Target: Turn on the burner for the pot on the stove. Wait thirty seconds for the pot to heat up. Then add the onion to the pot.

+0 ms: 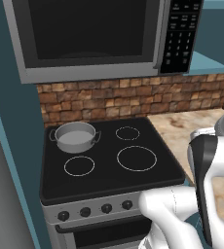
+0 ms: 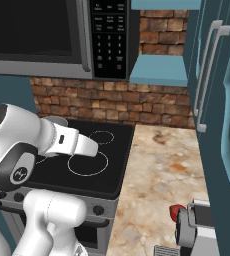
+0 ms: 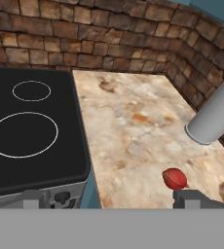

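Sitting upright on rear-left burner (image 1: 75, 144): pot (image 1: 75, 137), loop handles left-right; pincer (image 3: 111, 206) spread wide, empty.

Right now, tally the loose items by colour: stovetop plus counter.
Grey: 1, the pot on the stove
Red: 1, the onion on the counter
White: 1, a cylinder on the counter
Total: 3
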{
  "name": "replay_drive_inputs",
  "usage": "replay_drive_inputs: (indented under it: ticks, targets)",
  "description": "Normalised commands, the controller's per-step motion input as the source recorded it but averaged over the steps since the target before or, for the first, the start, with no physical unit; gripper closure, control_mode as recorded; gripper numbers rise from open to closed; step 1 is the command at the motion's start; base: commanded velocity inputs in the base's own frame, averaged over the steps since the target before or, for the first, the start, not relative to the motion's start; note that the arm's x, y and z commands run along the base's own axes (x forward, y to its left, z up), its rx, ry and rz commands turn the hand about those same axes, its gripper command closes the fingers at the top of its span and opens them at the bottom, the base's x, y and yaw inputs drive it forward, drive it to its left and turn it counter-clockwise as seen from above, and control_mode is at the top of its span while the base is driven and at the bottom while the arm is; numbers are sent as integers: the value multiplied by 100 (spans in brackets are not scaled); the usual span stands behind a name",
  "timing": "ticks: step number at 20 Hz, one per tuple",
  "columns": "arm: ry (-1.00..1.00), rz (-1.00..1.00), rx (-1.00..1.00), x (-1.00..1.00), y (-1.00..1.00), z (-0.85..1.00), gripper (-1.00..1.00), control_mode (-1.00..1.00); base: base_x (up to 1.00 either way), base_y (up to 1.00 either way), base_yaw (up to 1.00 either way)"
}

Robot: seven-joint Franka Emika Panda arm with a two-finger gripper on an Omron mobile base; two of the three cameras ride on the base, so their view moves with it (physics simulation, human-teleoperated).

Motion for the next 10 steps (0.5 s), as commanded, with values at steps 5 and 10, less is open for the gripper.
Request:
replay_drive_inputs:
  ticks: [5,10]
  targets:
    - [0,0,0,0,0,0,-100,-100,0,0,0]
    - [0,0,0,0,0,0,-100,-100,0,0,0]
